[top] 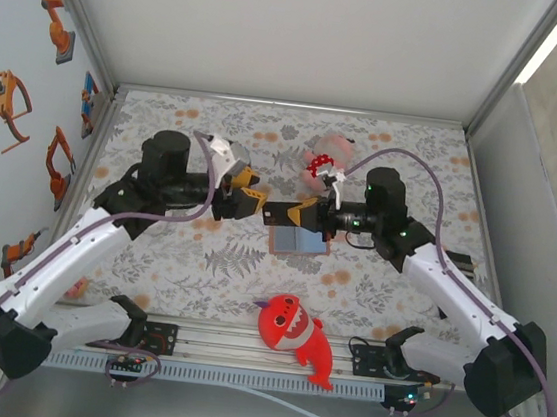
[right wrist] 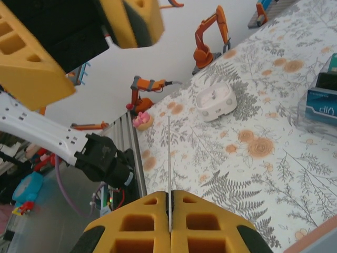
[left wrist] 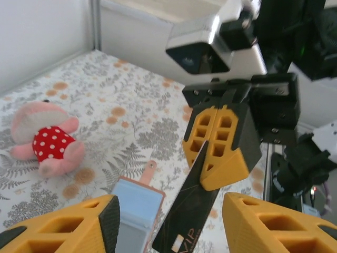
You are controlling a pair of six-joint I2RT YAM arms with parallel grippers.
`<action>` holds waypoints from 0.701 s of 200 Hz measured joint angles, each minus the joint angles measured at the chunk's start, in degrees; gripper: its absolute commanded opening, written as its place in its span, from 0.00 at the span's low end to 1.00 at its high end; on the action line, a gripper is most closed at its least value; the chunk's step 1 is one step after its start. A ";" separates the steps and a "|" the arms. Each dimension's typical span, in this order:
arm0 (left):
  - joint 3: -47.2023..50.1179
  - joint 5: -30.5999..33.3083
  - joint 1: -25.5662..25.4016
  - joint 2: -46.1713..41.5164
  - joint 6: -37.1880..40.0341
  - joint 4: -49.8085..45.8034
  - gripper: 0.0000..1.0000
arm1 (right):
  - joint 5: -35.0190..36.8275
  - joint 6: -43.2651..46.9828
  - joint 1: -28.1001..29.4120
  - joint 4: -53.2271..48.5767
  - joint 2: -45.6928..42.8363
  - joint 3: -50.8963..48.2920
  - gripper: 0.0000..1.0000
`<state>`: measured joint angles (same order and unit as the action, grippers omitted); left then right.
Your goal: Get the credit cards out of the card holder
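Gripping black credit card (left wrist: 185, 219) in clenched right pincer (top: 303, 211), reaching leftward. Meeting it with released left pincer (top: 251, 200), nearing card's end. Hovering above open card holder (left wrist: 136, 208).

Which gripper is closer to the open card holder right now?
Right. The right gripper, shut on a dark card, hangs over the card holder's far edge; the open left gripper sits off to its left.

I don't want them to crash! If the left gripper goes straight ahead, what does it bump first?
Likely the dark card pinched in the right gripper, sitting just beyond the open fingers of the left gripper; depth is hard to judge.
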<state>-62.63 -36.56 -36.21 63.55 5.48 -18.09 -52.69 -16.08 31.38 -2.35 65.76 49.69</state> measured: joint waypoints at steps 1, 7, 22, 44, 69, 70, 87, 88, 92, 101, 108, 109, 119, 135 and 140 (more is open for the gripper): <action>-0.22 -0.13 -0.02 0.33 0.26 -0.35 0.54 | -0.07 0.22 0.00 -0.24 0.00 0.07 0.00; -1.14 -0.63 -0.22 1.66 1.51 -2.14 0.54 | -0.33 1.11 0.00 -1.60 0.00 0.37 0.00; -3.26 -1.60 -1.31 4.94 4.63 -6.32 0.53 | -0.74 2.86 0.00 -4.22 0.04 0.70 0.00; -5.49 -2.73 -2.95 8.59 7.89 -10.73 0.45 | -1.66 4.63 0.00 -6.71 0.31 0.72 0.00; -7.76 -4.76 -3.91 11.85 10.62 -13.53 0.44 | -2.27 5.86 0.00 -8.35 0.61 0.74 0.00; -7.80 -4.87 -3.91 11.93 10.67 -13.57 0.44 | -2.29 5.90 0.00 -8.39 0.61 0.74 0.00; -8.68 -6.25 -3.98 13.60 11.96 -14.75 0.43 | -2.84 6.75 0.00 -9.33 0.76 1.01 0.00; -8.72 -6.34 -4.00 13.70 12.04 -14.84 0.43 | -2.86 6.80 0.00 -9.38 0.76 1.03 0.00; -8.92 -6.60 -4.00 14.10 12.39 -15.23 0.43 | -2.97 6.95 0.00 -9.51 0.76 1.07 0.00; -9.29 -6.99 -4.00 14.78 12.98 -15.98 0.43 | -3.41 7.17 0.00 -9.92 0.76 1.33 0.00; -9.57 -7.19 -4.00 15.37 13.44 -16.52 0.43 | -3.58 7.34 0.00 -10.03 0.76 1.46 0.00; -9.62 -7.26 -4.00 15.50 13.46 -16.59 0.43 | -3.63 7.37 0.00 -10.08 0.76 1.49 0.00; -9.88 -7.50 -4.00 16.24 13.97 -17.09 0.38 | -3.96 7.61 0.00 -10.32 0.76 1.70 0.00; -10.08 -8.41 -4.00 17.27 14.78 -17.77 0.31 | -4.28 7.91 0.00 -10.38 0.76 1.73 0.00; -10.14 -8.85 -4.00 17.51 14.91 -18.01 0.29 | -4.28 8.00 0.00 -10.56 0.83 1.73 0.00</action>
<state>-72.77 -45.41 -40.21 81.06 20.38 -36.10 -56.97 -8.08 31.38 -12.91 66.59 51.42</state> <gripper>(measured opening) 0.330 0.039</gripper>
